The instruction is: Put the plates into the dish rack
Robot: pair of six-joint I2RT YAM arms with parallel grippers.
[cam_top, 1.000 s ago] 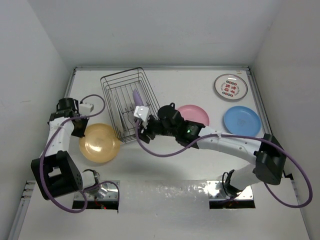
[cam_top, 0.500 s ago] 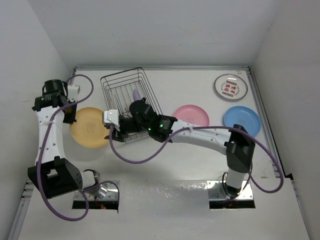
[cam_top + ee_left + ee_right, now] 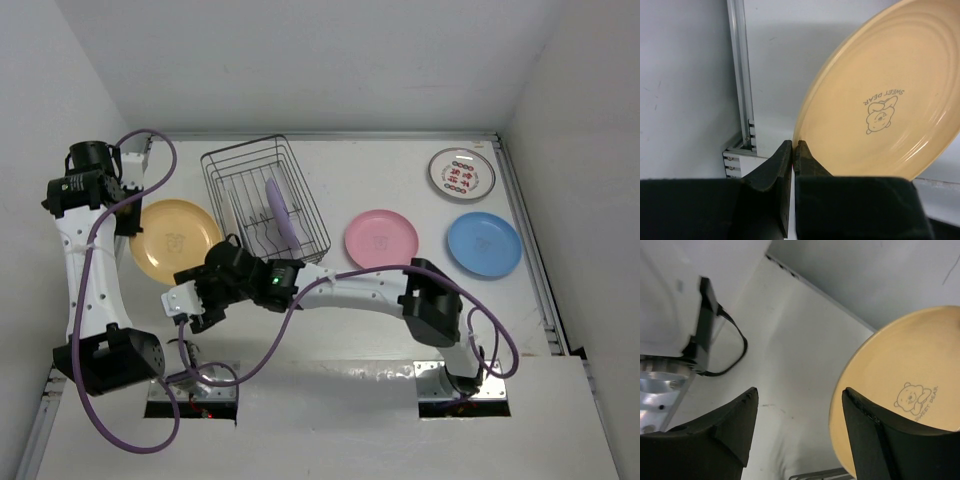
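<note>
Jaws of left gripper (image 3: 794, 146) clamp yellow plate (image 3: 885, 100) by its rim; right gripper (image 3: 799, 395) spread wide.

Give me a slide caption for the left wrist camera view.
Left gripper pinching the rim of the yellow plate, bear print facing the camera, aluminium rail behind.

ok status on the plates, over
Left gripper shut on yellow plate; right gripper open, empty. Purple plate upright in dish rack. Right arm stretched across rack's near side.
</note>
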